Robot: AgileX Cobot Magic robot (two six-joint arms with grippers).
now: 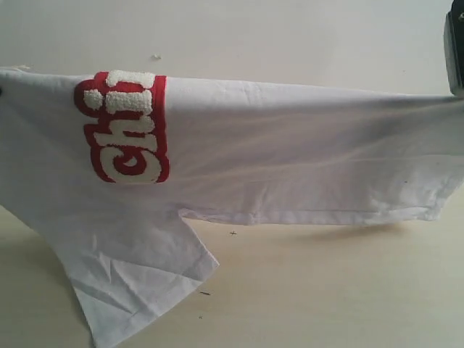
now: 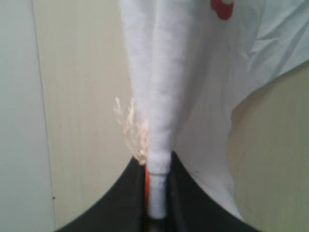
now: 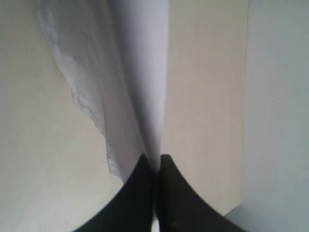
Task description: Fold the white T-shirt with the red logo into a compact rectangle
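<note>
Clamps the upper edge of the white T-shirt (image 1: 290, 145) in the left hand (image 2: 157, 198) at one end and the right hand (image 3: 157, 166) at the other. Hangs stretched between both above the tabletop (image 1: 326, 290), with the red logo (image 1: 123, 127) nearer the left hand.

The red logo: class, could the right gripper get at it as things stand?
Probably not: the right gripper is shut on the white T-shirt, far from the red logo near the other end.

Black, tapered right end effector (image 3: 157, 160)
</note>
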